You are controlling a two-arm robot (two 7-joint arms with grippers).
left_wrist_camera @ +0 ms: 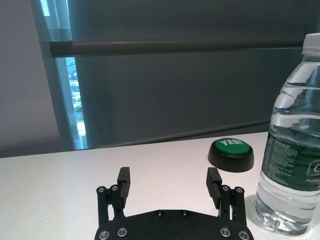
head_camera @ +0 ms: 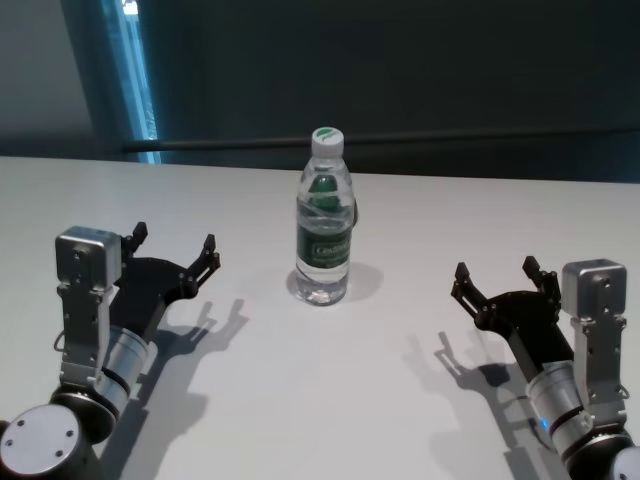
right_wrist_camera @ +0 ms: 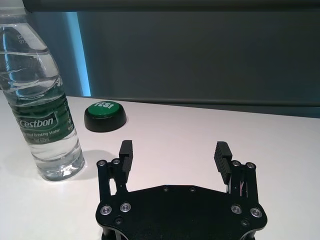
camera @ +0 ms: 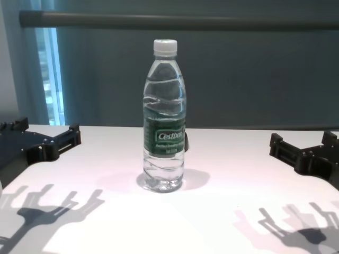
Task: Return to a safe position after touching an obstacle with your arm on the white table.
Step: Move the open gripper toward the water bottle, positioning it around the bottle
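- The left gripper hangs above the white table near its near-left corner, well apart from the bottle; its fingers are spread wide and hold nothing, and its shadow falls on the surface just beneath it.
- The right gripper hangs above the table towards the near-right corner, also well apart from the bottle; its fingers are likewise spread, with only bare tabletop between them.
- Both grippers point away from the near edge towards the far edge, one on each side of the bottle, and neither touches it.
- The obstacle, a clear water bottle, stands upright on the table about midway between the left and right edges, farther from the near edge than both grippers.
- Its white cap is screwed on, its dark green label wraps the middle of the body, and water fills it to just above the label.
- Beyond the bottle, nearer the far edge, a round black button with a green top sits on the surface; in the chest view the bottle hides nearly all of it.
- Past the far edge runs a dark wall with a horizontal rail and a narrow bright window strip towards the left.
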